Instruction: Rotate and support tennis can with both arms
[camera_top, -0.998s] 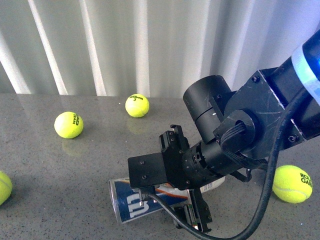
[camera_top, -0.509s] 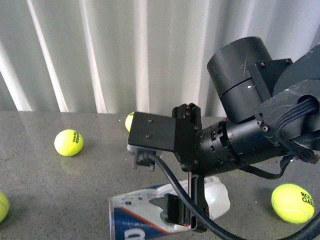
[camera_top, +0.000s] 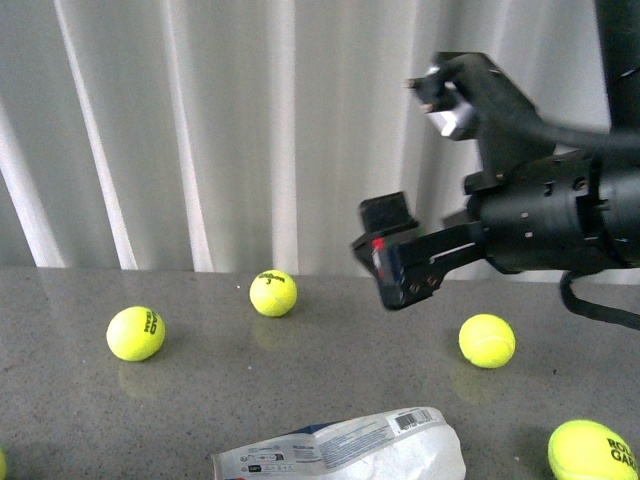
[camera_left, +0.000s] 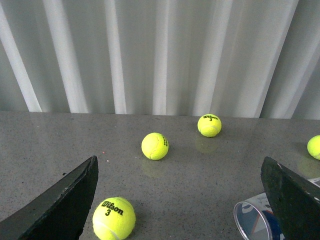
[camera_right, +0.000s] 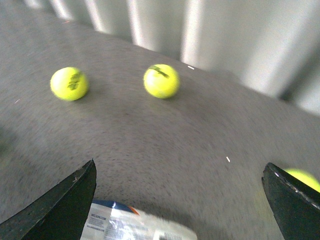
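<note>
Front view: the can (camera_top: 340, 455) lay on its side at the bottom centre of the worktop (camera_top: 200, 400). The right pincer (camera_top: 398, 255) hung at upper right, well apart from it.

Left wrist view: the left pincer (camera_left: 179, 162) gaped wide and empty, with the can's open rim at lower right.

Right wrist view, blurred: the right fingers (camera_right: 60, 210) stood wide apart and held nothing, with the can at the bottom edge.
</note>
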